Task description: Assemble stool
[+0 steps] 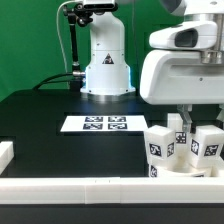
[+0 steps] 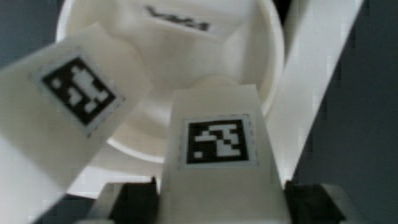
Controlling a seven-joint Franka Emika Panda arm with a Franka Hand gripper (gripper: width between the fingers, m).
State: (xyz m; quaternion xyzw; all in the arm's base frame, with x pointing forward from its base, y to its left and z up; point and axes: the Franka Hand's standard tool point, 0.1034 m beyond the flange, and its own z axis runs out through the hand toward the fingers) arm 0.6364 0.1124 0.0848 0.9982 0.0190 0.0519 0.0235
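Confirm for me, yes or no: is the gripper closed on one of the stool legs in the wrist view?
Yes, the gripper has its fingers pressed against both sides of a tagged white leg, with no gap showing.

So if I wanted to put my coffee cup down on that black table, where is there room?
Bare table spreads on the exterior view's left of the marker board, and between it and the front rail. The exterior view's right corner is crowded: stool legs and the gripper cluster there.
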